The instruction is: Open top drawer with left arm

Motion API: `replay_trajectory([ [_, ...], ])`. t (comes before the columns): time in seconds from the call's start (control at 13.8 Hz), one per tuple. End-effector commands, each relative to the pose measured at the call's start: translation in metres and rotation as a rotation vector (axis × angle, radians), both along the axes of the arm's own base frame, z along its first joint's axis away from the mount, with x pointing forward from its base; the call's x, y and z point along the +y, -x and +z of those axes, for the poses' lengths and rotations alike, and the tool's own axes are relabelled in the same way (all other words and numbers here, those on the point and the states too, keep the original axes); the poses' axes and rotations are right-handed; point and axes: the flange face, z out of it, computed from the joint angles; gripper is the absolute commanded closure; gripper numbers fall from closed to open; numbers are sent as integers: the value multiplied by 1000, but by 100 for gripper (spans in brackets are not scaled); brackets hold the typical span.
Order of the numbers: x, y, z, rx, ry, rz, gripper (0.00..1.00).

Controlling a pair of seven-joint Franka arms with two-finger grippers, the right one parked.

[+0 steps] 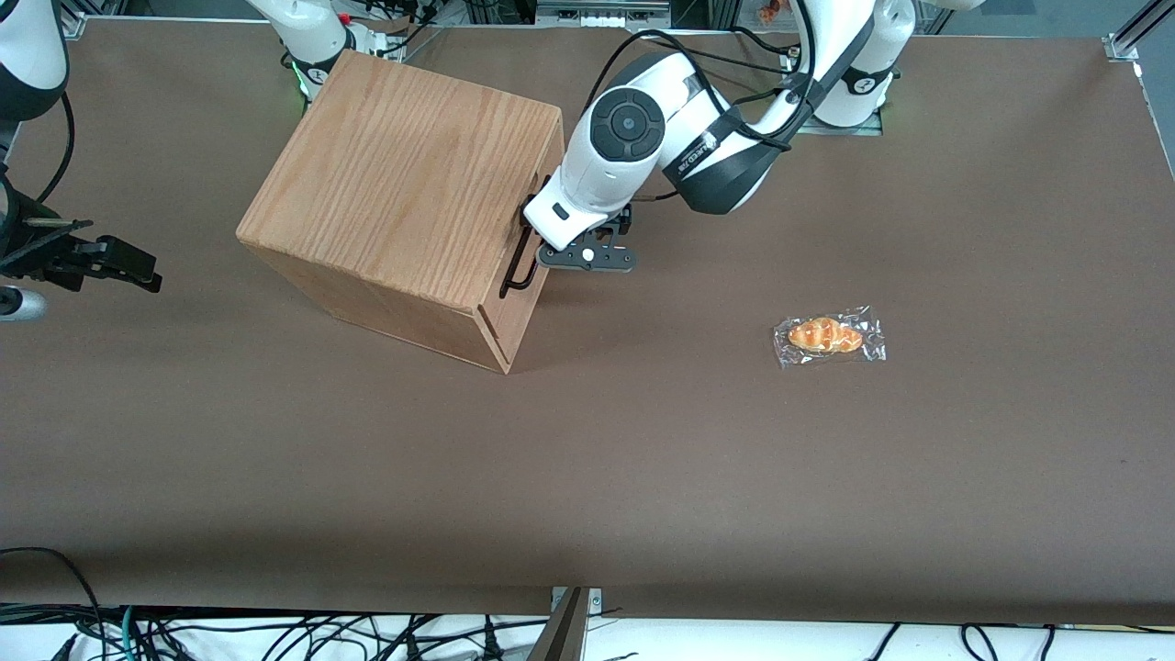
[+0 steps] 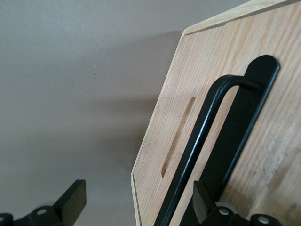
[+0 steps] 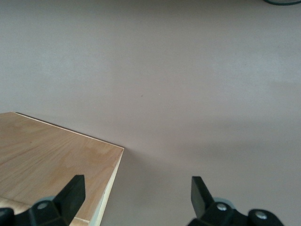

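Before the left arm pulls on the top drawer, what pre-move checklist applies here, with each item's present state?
1. Claw at the drawer front of the cabinet: ok.
2. Claw open: ok, fingers spread wide.
3. Handle between the fingers: ok; one finger is against it, the other well clear.
4. Handle gripped: not ok, not yet closed.
5. Top drawer shut: ok, front looks flush.
6. Pull path free: ok, the wrapped pastry lies toward the working arm's end, away from the front.

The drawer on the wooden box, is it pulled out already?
No. The top drawer sits flush in the cabinet, with the open gripper at its black handle.
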Motion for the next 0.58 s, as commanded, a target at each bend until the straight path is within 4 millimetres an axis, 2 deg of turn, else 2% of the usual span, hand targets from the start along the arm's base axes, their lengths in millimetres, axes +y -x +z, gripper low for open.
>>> replay_trajectory([
  [0.0, -7, -4, 2, -17, 21, 3, 0],
  [0.51, -4, -9, -10, -10, 9, 3, 0],
])
